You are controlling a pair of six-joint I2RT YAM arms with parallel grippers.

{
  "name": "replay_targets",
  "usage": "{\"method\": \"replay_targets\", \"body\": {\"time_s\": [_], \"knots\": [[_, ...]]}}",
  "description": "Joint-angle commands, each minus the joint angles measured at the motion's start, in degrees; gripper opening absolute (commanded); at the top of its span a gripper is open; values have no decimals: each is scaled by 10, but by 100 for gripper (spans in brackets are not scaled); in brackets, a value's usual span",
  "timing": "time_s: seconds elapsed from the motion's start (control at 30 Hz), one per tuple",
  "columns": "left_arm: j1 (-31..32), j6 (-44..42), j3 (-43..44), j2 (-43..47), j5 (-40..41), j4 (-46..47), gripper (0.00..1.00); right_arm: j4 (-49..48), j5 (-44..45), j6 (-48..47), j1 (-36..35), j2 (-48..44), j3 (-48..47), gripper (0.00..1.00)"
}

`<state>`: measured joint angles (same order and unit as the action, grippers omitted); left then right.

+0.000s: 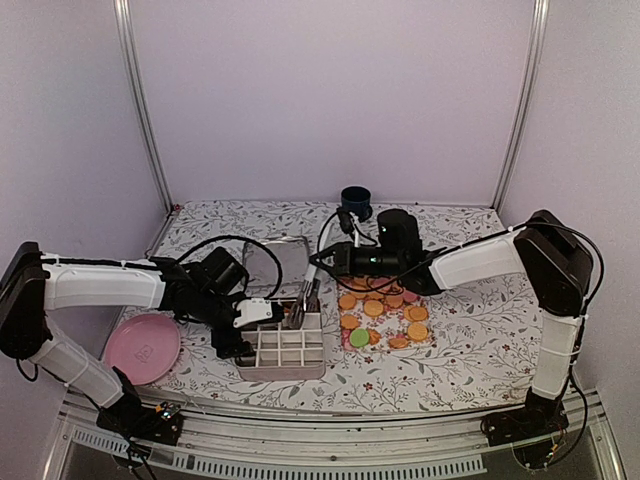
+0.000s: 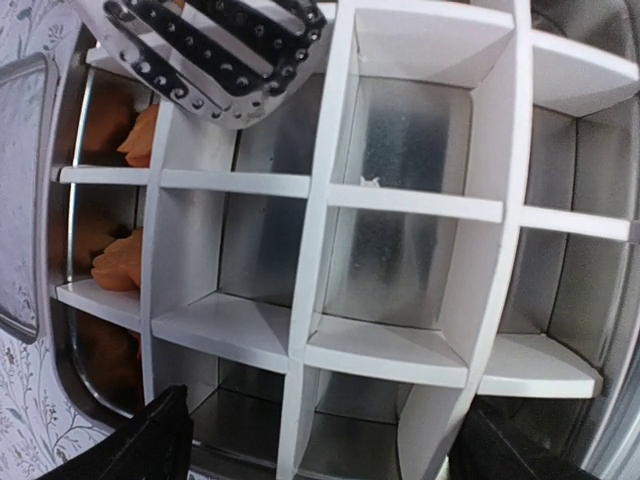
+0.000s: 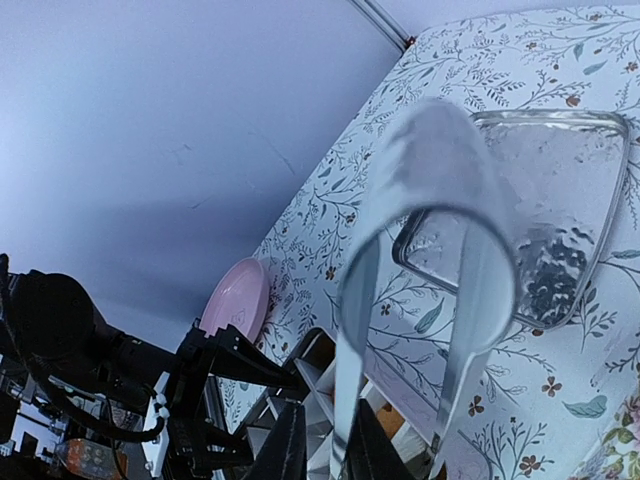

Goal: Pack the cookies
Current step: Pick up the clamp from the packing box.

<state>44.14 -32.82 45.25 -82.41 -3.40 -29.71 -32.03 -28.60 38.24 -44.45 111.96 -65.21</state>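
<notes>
You have open table (image 1: 480,330) at the right edge and far-left corner. The divided box (image 1: 283,352) at the near edge is hemmed: left gripper (image 1: 238,340) at its left side, tongs (image 1: 308,292) above, cookies (image 1: 385,308) right.

Figure: robot test cell in a laboratory. Plain lilac panels (image 1: 330,90) are enclosing the floral-covered table (image 1: 480,345) from 9 to 3 o'clock; aluminium posts (image 1: 142,110) are rising at 11 and 1 o'clock; the left arm (image 1: 100,285) and the right arm (image 1: 480,262) are standing on a metal rail (image 1: 330,425) at 6 o'clock.
</notes>
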Motion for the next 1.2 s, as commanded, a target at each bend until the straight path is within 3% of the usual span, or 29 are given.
{"method": "replay_targets", "body": {"time_s": [0.0, 0.07, 0.57, 0.97, 1.17], "knots": [[6, -7, -9, 2, 12, 3, 88, -15, 11, -2, -6, 11, -16, 7], [6, -8, -11, 4, 13, 3, 88, -12, 18, -8, -8, 2, -15, 0], [6, -15, -10, 3, 19, 1, 87, 5, 82, -118, -36, -94, 3, 0], [6, -12, 10, 14, 27, -12, 91, 1, 91, -129, -38, -139, 25, 0], [6, -1, 33, 28, 27, -21, 95, 2, 59, -80, -37, -138, 27, 0]]}}
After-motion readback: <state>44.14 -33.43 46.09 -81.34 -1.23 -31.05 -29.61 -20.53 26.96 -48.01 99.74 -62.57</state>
